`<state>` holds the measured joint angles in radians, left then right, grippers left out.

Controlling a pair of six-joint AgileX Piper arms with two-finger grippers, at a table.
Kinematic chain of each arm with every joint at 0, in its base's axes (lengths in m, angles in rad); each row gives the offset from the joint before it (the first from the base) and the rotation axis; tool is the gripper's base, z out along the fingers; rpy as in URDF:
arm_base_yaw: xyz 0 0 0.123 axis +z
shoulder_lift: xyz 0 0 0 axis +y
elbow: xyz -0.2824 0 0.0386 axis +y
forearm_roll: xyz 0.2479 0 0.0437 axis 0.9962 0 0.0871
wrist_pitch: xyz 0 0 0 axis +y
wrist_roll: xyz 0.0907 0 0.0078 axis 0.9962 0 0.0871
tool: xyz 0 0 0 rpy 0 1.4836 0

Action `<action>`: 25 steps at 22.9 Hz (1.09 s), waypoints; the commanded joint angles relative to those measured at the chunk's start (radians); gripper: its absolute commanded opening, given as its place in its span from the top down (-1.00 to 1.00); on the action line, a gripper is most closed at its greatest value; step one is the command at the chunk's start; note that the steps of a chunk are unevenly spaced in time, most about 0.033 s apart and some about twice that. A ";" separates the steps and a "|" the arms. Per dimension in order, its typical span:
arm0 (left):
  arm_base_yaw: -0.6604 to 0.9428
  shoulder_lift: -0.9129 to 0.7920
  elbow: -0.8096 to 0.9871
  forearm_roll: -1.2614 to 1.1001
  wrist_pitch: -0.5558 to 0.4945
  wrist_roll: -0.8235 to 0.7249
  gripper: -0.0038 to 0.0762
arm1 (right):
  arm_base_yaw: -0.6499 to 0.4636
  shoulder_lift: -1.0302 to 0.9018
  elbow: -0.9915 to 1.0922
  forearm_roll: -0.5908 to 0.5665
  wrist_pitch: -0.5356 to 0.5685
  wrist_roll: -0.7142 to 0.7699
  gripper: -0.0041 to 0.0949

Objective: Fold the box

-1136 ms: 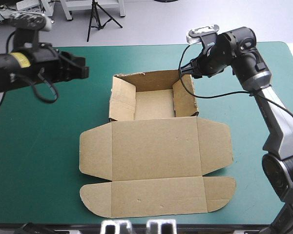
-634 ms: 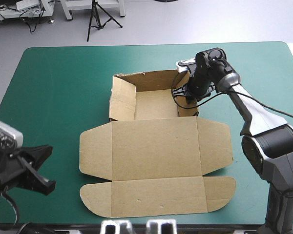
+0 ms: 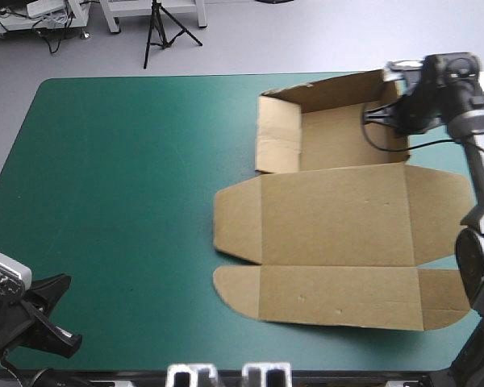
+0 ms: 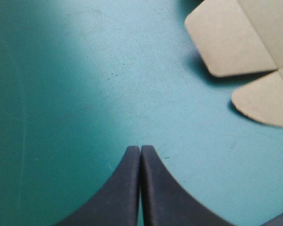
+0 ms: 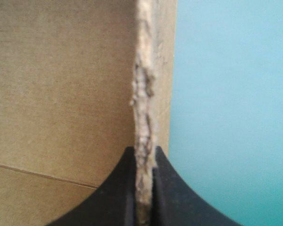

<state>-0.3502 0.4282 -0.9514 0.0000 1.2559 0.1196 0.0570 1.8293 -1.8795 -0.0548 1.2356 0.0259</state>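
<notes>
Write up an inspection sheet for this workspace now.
Surface: teal-green cover, flat, nothing spilled.
Job's things: brown box, an open tray with walls raised at the table's far right, lid and flaps flat toward the near edge.
Clutter: nothing seen.
Grippers: left gripper jaws shut, empty, over bare cover near the near-left corner; right gripper jaws shut on the tray's right wall.
Cables: a black one along the right arm, more at the top left.
Surroundings: a tripod and white shelf legs on the grey floor beyond the table.

One box, one cover, two grippers

One brown box (image 3: 339, 218) lies on one teal-green cover (image 3: 129, 177). There are two grippers. The right gripper (image 5: 144, 155) is at the box's far right wall. The left gripper (image 4: 140, 148) is well apart from the box, off its near left flaps.
</notes>
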 commanded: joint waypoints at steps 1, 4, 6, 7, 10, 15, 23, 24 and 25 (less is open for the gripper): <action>-0.002 0.013 -0.020 0.034 0.010 -0.002 0.92 | -0.232 -0.086 -0.023 -0.025 0.022 -0.050 0.95; -0.002 0.013 -0.020 0.063 0.008 -0.002 0.92 | -0.415 -0.057 -0.016 0.029 0.020 -0.079 0.95; -0.002 0.013 -0.020 0.071 -0.002 -0.002 0.92 | -0.468 -0.010 -0.016 0.055 0.020 -0.122 0.95; -0.002 0.013 -0.020 0.072 -0.005 -0.002 0.92 | -0.470 0.011 -0.016 0.041 0.020 -0.132 0.95; -0.002 0.013 -0.020 0.073 -0.006 -0.002 0.92 | -0.468 0.070 -0.016 0.026 0.020 -0.162 0.92; -0.002 0.013 -0.020 0.077 -0.006 -0.002 0.92 | -0.468 0.120 -0.016 0.029 0.020 -0.168 0.47; -0.002 0.013 -0.020 0.075 -0.006 0.066 0.92 | -0.468 0.035 -0.016 0.061 0.020 -0.168 0.06; -0.002 0.013 -0.020 0.067 -0.008 0.085 0.92 | -0.468 -0.032 -0.016 0.088 0.020 -0.168 0.06; -0.002 0.013 -0.020 0.062 -0.015 0.085 0.92 | -0.468 -0.062 -0.016 0.109 0.020 -0.168 0.07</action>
<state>-0.3502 0.4275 -0.9503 0.0725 1.2559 0.1931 -0.4081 1.9144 -1.8672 0.0063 1.2324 -0.1322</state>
